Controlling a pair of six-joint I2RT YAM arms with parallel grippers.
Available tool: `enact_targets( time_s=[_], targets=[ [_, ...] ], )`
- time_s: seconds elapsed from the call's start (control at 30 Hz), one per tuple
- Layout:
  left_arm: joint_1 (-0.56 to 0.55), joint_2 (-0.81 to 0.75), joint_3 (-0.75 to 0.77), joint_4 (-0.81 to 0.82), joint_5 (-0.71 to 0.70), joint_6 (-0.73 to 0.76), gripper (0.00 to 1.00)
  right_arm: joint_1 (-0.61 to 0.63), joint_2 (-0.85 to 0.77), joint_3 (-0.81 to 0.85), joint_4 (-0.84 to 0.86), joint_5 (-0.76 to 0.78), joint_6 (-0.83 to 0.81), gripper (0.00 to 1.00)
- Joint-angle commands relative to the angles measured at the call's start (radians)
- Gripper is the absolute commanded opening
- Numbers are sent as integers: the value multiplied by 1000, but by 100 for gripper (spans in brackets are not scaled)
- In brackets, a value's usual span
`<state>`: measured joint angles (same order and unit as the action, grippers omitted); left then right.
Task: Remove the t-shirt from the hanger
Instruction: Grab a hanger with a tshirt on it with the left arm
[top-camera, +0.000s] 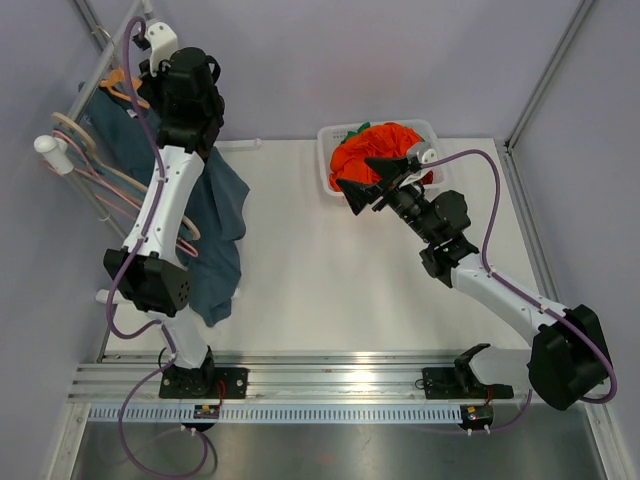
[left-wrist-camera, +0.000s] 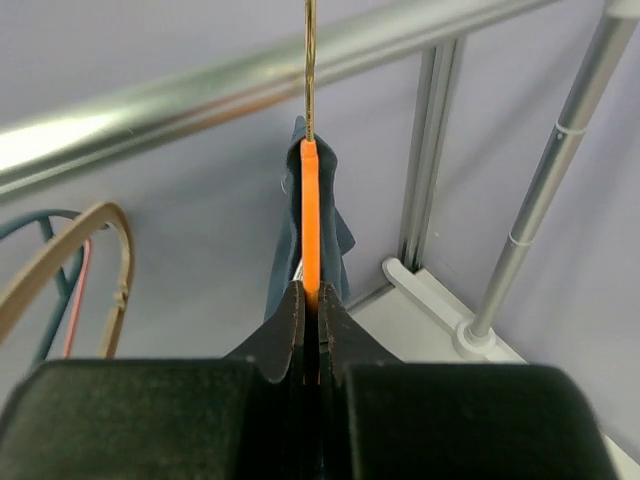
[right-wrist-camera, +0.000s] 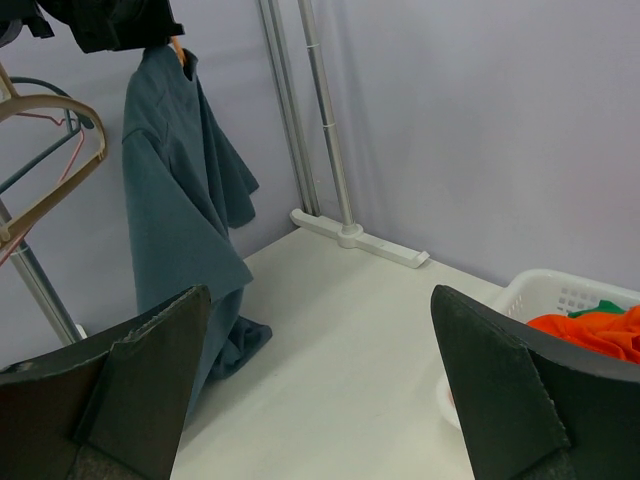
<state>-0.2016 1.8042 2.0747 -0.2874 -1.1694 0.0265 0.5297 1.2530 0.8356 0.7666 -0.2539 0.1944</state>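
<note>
At the rail (left-wrist-camera: 200, 95), left fingers (left-wrist-camera: 283, 335) pinch the orange hanger (left-wrist-camera: 310, 220).

White bench (top-camera: 330, 270), flat matte top. White basket (top-camera: 323, 165) sits at the far side, right of centre, with orange clothes (top-camera: 375, 150) piled in it. White rack foot (right-wrist-camera: 360, 240) rests along the far edge, left of the basket. Left side: the bottom of the blue t-shirt (right-wrist-camera: 240, 345) pools on the bench. Metal rail (top-camera: 340, 375) runs along the near edge.
</note>
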Motion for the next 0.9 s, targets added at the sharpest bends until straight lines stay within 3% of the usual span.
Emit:
enact_targets(
  time_s=[0.0, 0.1, 0.33, 0.47, 0.7, 0.87],
  targets=[
    [-25, -23, 4, 334, -79, 197, 0, -5, 0, 11, 51, -13, -3, 99],
    [-64, -28, -47, 531, -76, 364, 0, -5, 5, 16, 45, -15, -3, 100],
    [-147, -66, -99, 535, -56, 406, 0, -4, 5, 14, 37, -4, -9, 99],
    [-223, -135, -116, 241, -18, 207, 0, -5, -3, 16, 13, 13, -15, 99],
    [-349, -295, -298, 56, 77, 12, 0, -5, -62, 2, -56, 102, -30, 100],
    [-378, -370, -300, -192, 353, -181, 0, -5, -101, 16, -159, 143, -72, 99]
  ],
)
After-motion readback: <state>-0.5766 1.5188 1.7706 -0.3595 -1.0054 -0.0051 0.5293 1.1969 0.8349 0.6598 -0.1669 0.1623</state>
